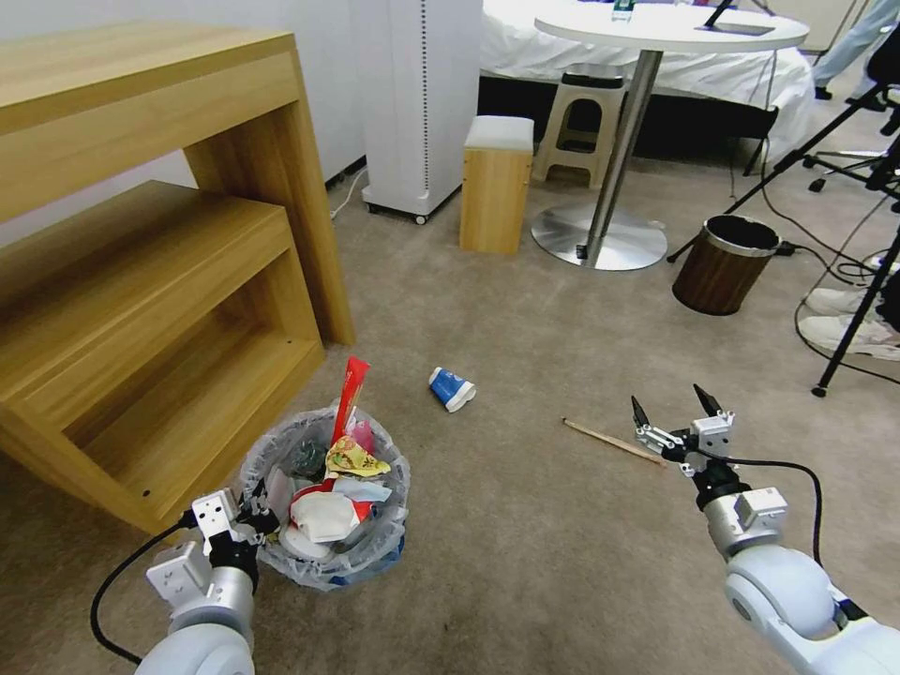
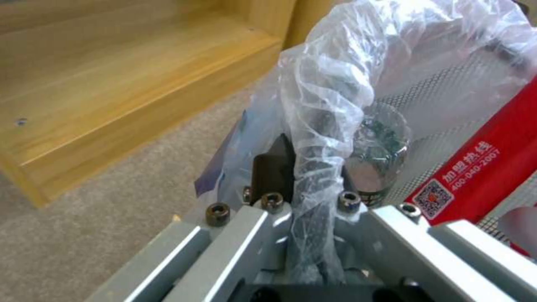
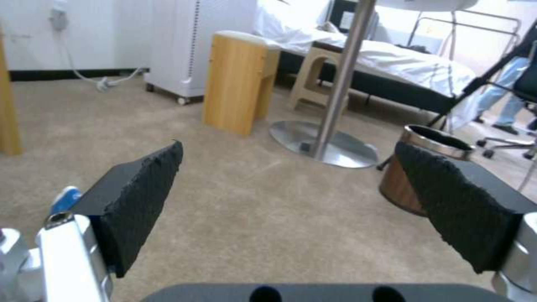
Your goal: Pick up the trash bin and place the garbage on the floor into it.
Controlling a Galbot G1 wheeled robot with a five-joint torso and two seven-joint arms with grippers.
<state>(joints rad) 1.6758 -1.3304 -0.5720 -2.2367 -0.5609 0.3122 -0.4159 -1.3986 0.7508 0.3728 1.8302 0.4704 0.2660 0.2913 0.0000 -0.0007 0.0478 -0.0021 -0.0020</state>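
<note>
My floor [image 1: 525,525] is beige carpet; on it sit the trash bin [image 1: 326,553], a blue-white cup [image 1: 452,388], a wooden stick [image 1: 611,441] and a brown bin [image 1: 724,264]

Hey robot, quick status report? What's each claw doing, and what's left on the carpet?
Left gripper shut on trash bin rim. Right gripper open, empty, above wooden stick. Blue-white cup loose on floor. Nothing blocking.
</note>
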